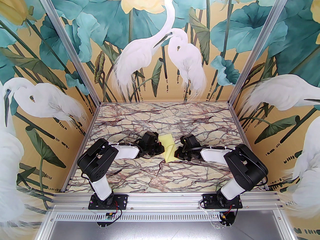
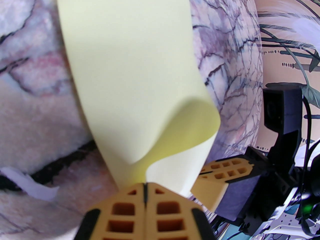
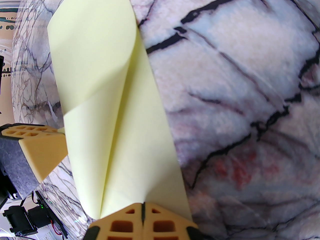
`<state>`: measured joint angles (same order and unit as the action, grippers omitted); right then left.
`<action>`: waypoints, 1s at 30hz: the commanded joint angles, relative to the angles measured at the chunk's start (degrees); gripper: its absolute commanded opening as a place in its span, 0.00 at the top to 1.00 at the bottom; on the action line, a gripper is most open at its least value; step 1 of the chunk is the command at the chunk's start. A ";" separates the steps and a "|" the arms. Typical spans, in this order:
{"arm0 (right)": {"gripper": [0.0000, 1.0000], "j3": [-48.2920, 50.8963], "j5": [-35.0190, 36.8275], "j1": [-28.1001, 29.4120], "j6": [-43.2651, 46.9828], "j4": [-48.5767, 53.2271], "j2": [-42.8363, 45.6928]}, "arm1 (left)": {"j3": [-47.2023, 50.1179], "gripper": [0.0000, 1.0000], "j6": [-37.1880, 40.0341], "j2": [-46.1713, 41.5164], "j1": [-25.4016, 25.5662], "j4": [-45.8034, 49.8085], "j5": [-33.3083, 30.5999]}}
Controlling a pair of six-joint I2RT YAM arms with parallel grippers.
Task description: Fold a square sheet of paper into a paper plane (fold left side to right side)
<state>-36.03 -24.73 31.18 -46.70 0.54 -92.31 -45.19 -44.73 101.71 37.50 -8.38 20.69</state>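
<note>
A: Where the two arms meet at the middle of the marble worktop (image 1: pixel 160 179), the square sheet of paper (image 1: pixel 168 147) sits between them, pale yellow and partly doubled over.
B: Noted. Left hand (image 2: pixel 145 185)?
A: Fingers pressed together, pinching the sheet's edge. The paper rises from that grip and curls over in a loose loop.
B: Right hand (image 3: pixel 143 205)?
A: Likewise pressed together on the sheet, at its own side. One layer lies flat on the marble and the other arches above it.
B: Anything else?
A: A small white scrap (image 2: pixel 32 186) lies on the worktop near the left hand, apart from the sheet.
</note>
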 commanded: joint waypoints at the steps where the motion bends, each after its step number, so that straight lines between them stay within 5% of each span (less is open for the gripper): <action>1: 1.00 0.74 0.50 0.49 0.55 0.76 -1.16 | -1.39 1.00 1.74 -0.96 -0.49 1.69 -1.53; 30: 1.00 -0.39 -3.91 4.37 -0.42 -5.08 3.88 | -2.67 1.00 2.50 2.09 -0.51 2.67 -1.81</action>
<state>-36.03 -26.85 34.98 -46.72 -1.96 -88.95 -47.07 -43.22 102.50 37.43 -6.20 20.25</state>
